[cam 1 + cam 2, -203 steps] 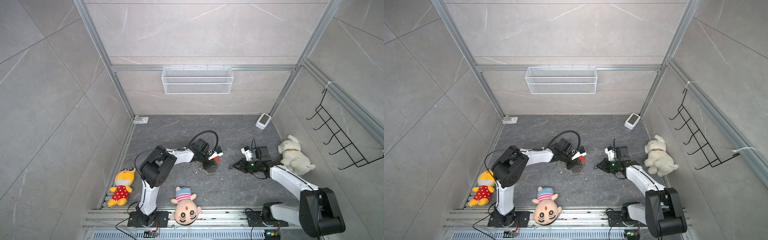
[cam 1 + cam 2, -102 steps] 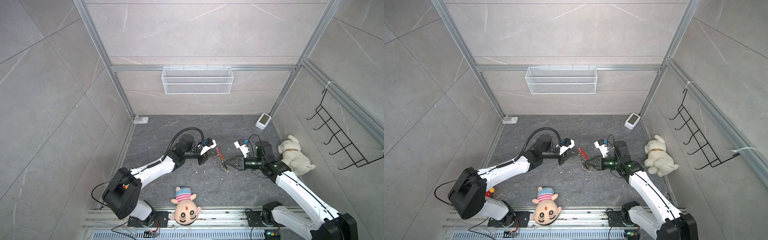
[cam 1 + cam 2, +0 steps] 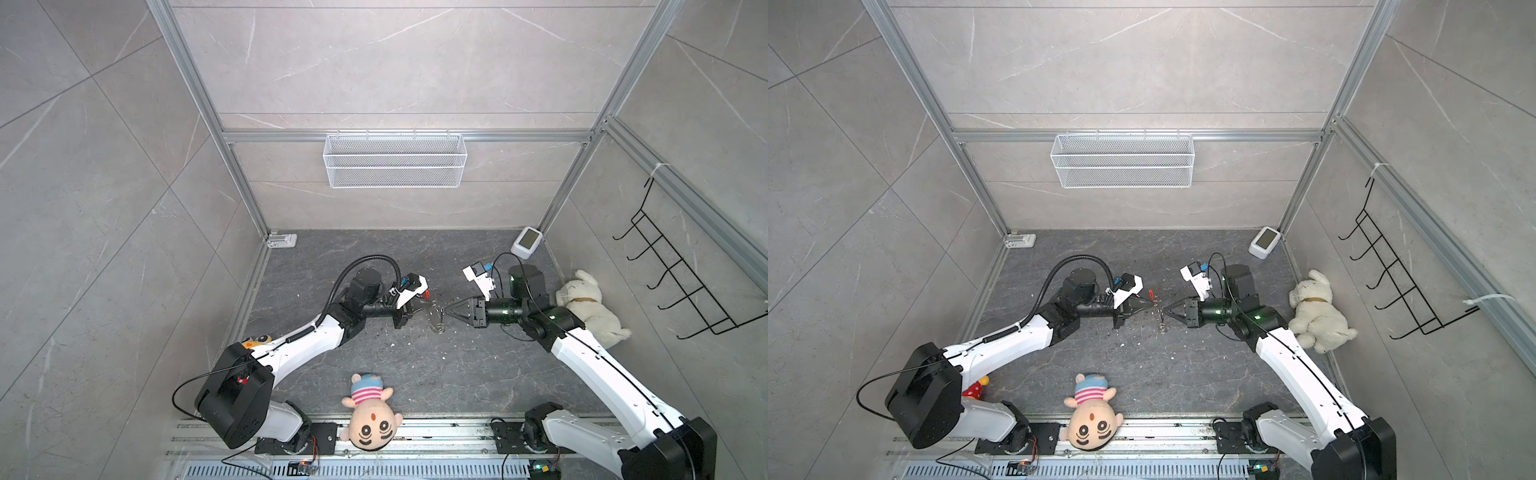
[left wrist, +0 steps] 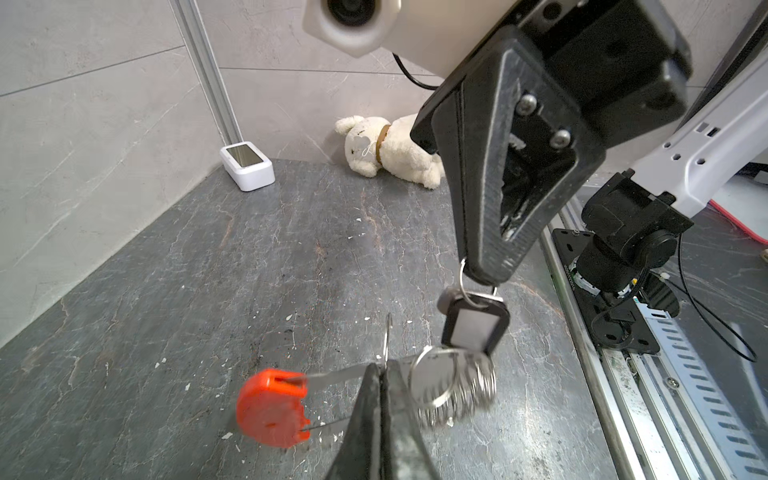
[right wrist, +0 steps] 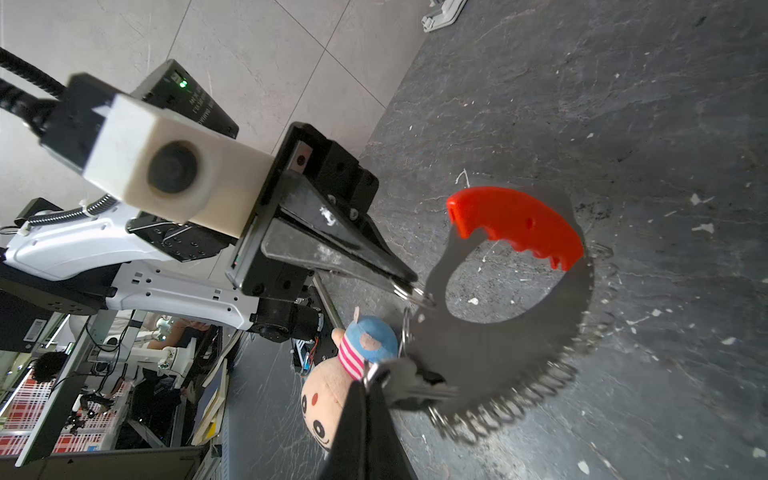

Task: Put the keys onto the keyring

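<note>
So at this point both arms were up off the floor (image 3: 449, 249) and pointing nose to nose in both top views, with the whole job squeezed into the tiny gap between the tips. The left gripper (image 4: 384, 370) had its fingers pinched flat together on the metal band of the keyring (image 5: 519, 351), right next to the red segment (image 4: 270, 405). The right gripper (image 4: 484, 272) was clamped just as tight on a thin ring (image 4: 467, 289) that the keys (image 4: 473, 328) dangled from. The bit the next move seemed to turn on: the keys hung straight down under the right fingertips, touching or very nearly touching the bunch of small rings (image 4: 457, 395) strung on the keyring, on the side away from the red piece. So the right arm looked like the one to do the threading, with the left just holding the loop steady. The left wrist view had the loop edge-on but the keys' black head nice and sharp. The right wrist view had the loop face-on, long axis running from the red segment down to the rings, with the keys blurred. Where the loop opens couldn't be told from either, and the top views gave only a glint.
</note>
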Available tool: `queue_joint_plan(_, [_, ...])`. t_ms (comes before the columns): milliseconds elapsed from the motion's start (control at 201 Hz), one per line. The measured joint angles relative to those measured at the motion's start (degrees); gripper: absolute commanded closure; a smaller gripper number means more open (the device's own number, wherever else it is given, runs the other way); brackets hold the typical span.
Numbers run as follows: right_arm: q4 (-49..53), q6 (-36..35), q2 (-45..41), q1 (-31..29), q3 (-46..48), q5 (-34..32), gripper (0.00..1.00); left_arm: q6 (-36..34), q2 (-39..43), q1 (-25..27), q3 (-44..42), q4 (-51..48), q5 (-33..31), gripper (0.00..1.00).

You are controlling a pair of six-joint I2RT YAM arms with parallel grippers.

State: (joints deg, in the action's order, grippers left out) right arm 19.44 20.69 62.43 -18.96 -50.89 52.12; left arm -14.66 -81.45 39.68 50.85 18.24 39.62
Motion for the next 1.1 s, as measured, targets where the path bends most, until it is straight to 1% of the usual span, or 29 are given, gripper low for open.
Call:
queue_joint_plan(100, [0.31,0.00,0.24,0.00,0.00,-0.33,1.00,1.14,0.00,0.02,0.00,0.22,-0.04,1.00])
queue_joint_plan(174, [1.73,-0.52,0.24,-0.02,-0.11,-2.84,1.00,1.66,0.00,0.00,0.00,0.11,-0.39,1.00])
queue_joint_plan(294, [5.05,-0.87,0.13,0.24,0.26,-11.19,1.00,1.92,0.00,-0.22,0.00,-1.57,-1.64,1.00])
queue_joint_plan(423, [9.31,-0.76,-1.38,1.97,4.13,-22.01,1.00,1.81,0.70,-0.48,-0.35,-4.26,-3.37,1.00])
queue_joint_plan(503, [12.22,-0.74,-1.11,2.29,6.25,-26.14,1.00,1.81,1.86,-0.59,-1.22,-5.33,-4.04,1.00])
queue_joint_plan(568, [13.31,-0.59,-0.17,2.27,7.87,-28.02,1.00,1.84,2.62,-0.68,-1.95,-5.49,-4.50,1.00])
queue_joint_plan(737, [13.68,0.28,6.88,2.27,11.47,-32.17,1.00,1.92,2.95,-0.68,-2.25,-6.19,-4.55,1.00])
queue_joint_plan(962, [11.63,0.50,20.02,2.27,8.96,-36.52,1.00,3.08,2.95,-0.68,-2.40,-5.70,-3.67,1.00])
queue_joint_plan(1001, [10.56,0.50,21.49,2.27,8.37,-36.85,0.93,3.63,2.95,-0.68,-2.60,-5.25,-3.43,1.00])
queue_joint_plan(1051, [9.42,0.46,22.38,2.29,7.74,-36.96,0.87,4.04,2.95,-0.68,-2.80,-4.87,-3.26,1.00])
queue_joint_plan(1096, [8.52,0.46,22.51,2.27,7.21,-36.96,0.77,4.66,2.89,-0.68,-2.89,-4.48,-3.06,1.00])
